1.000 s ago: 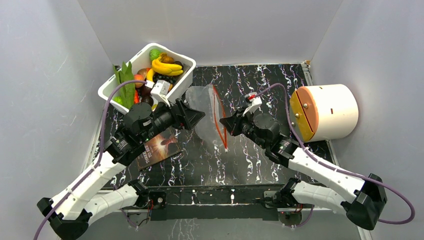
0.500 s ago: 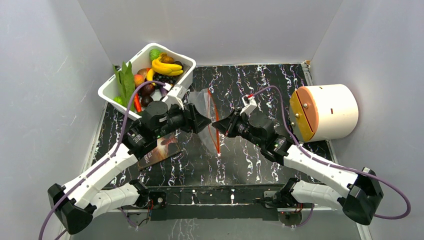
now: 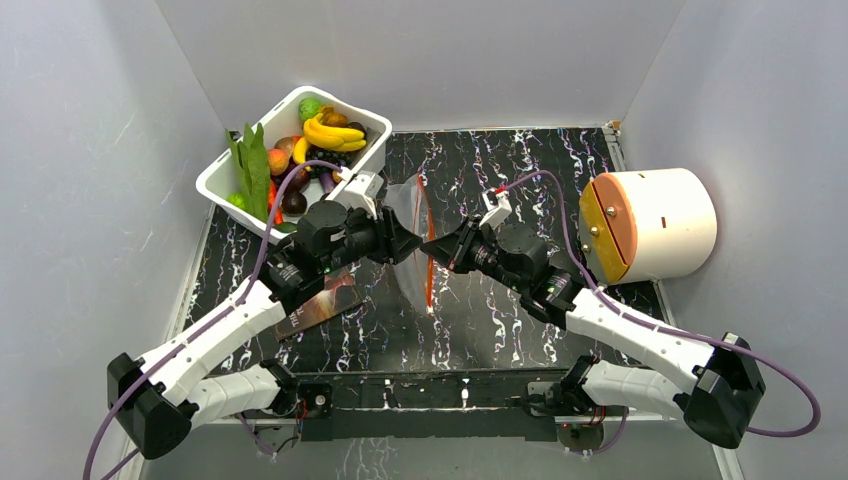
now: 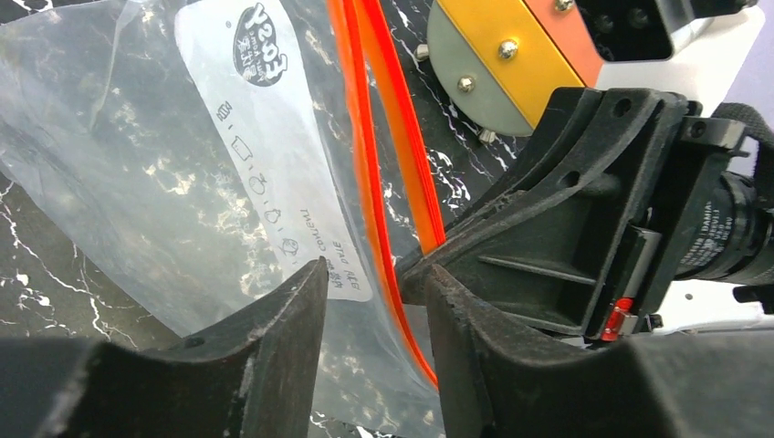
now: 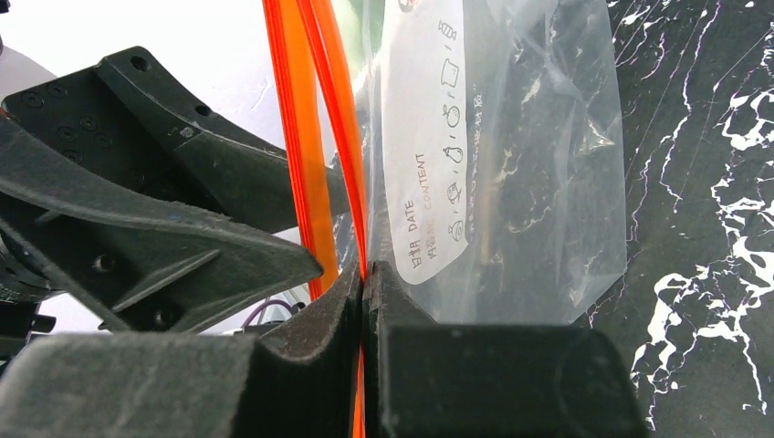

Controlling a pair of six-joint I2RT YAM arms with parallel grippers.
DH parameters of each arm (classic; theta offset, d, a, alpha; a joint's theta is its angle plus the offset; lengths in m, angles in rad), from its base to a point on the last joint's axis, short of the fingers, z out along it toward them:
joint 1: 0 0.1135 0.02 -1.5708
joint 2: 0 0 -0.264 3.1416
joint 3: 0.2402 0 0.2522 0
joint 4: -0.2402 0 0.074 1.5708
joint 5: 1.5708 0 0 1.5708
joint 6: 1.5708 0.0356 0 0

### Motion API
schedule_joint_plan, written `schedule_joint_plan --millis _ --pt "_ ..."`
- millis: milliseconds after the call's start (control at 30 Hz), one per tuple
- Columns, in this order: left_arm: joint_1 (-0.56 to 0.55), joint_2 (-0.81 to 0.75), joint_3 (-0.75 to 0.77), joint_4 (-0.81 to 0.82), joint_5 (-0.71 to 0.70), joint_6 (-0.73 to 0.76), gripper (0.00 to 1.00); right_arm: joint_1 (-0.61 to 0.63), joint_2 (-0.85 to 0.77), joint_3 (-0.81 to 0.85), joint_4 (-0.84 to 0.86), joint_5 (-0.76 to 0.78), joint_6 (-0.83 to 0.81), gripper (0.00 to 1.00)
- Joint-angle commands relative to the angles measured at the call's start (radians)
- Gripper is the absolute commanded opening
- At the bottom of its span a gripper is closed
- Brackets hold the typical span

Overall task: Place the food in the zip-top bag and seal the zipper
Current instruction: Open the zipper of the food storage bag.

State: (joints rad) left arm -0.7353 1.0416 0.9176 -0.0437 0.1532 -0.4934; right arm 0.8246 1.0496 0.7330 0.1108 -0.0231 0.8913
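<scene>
The zip-top bag (image 3: 405, 215) hangs lifted off the table between my two grippers, clear and crinkly, with a white label. It shows in the left wrist view (image 4: 137, 182) and the right wrist view (image 5: 538, 182). Its zipper (image 3: 428, 285) runs as a red-orange strip down the mouth. My right gripper (image 5: 365, 274) is shut on the zipper (image 5: 315, 137). My left gripper (image 4: 372, 276) is open, its fingers either side of the zipper (image 4: 365, 137) and bag edge. The food, with a banana bunch (image 3: 333, 133) and a leafy vegetable (image 3: 252, 160), lies in the tub.
The white tub (image 3: 375, 128) stands at the back left. A white cylinder with an orange and yellow face (image 3: 650, 222) stands at the right. A dark booklet (image 3: 318, 308) lies under the left arm. The table is black marble-patterned (image 3: 500, 330).
Both grippers have moved toward each other at the table's middle. The right gripper has carried the bag's mouth leftward, and the left gripper now straddles the zipper edge.
</scene>
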Motion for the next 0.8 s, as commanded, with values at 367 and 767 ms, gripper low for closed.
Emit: schedule_joint_plan --millis 367,767 --pt "-0.004 0.006 0.038 -0.021 -0.082 0.099 0.0 0.001 -0.026 0.097 -0.112 0.146 -0.083 0.0" --pt "-0.004 -0.051 0.196 -0.321 -0.294 0.131 0.0 0.002 -0.055 0.249 -0.48 0.619 -0.27 0.0"
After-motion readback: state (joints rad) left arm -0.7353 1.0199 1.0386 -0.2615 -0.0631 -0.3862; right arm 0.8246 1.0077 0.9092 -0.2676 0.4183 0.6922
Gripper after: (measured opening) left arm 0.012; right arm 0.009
